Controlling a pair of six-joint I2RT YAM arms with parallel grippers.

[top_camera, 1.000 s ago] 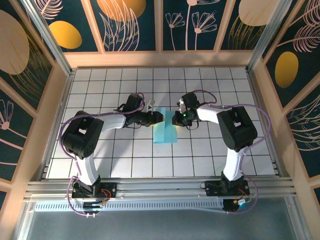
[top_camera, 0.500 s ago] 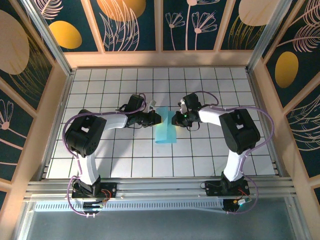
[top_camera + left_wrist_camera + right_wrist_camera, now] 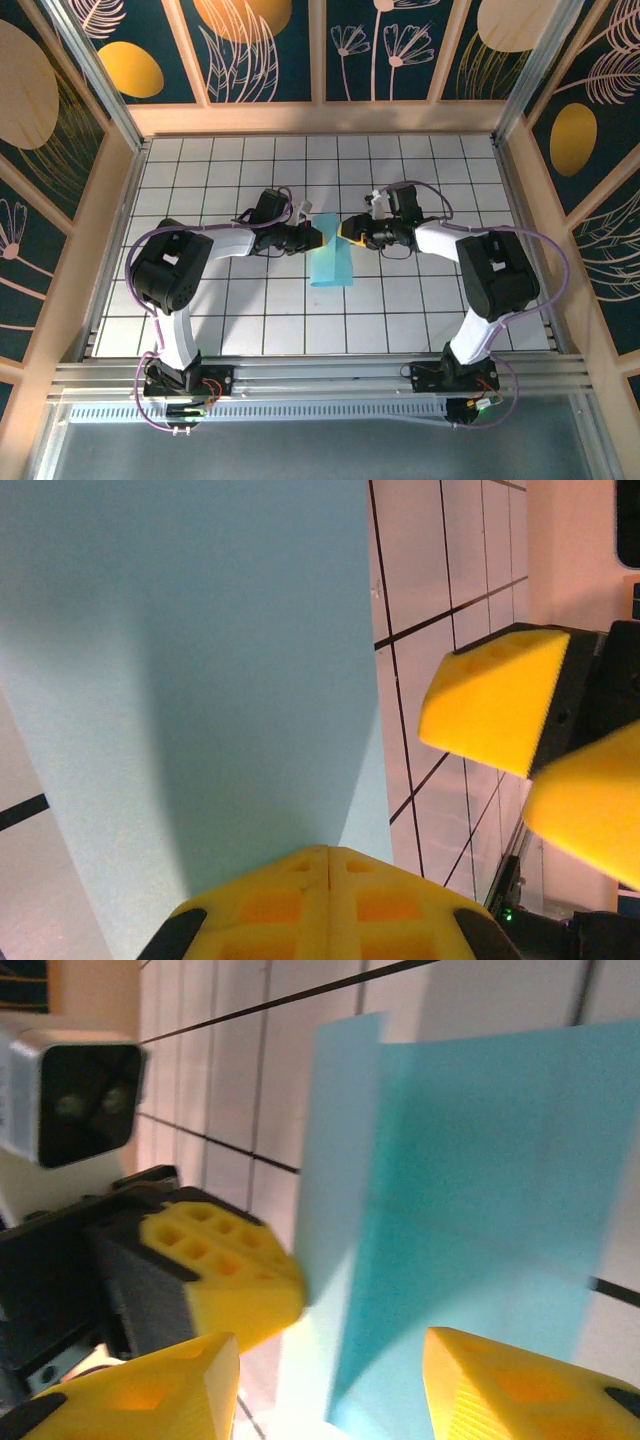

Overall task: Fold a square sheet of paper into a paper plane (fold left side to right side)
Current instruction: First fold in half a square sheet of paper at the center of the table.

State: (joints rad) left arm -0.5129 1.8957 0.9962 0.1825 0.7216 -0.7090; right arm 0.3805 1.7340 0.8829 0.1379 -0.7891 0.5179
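Carry across with left gripper (image 3: 314, 236) clenched on the square sheet of paper (image 3: 331, 264). Match edges squarely, clear of the released right gripper (image 3: 347, 230) beside it.

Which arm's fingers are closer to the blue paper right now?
Left. The left fingers pinch the paper at its left edge; the right fingers stand open beside its right edge.

We see our left fingers (image 3: 270, 905) pressed together at the bottom, pinching the near edge of the square sheet of paper (image 3: 200, 650), which spreads upward across the left. To the right, the right fingers (image 3: 495, 695) stand apart over the white-tiled table (image 3: 415, 560).
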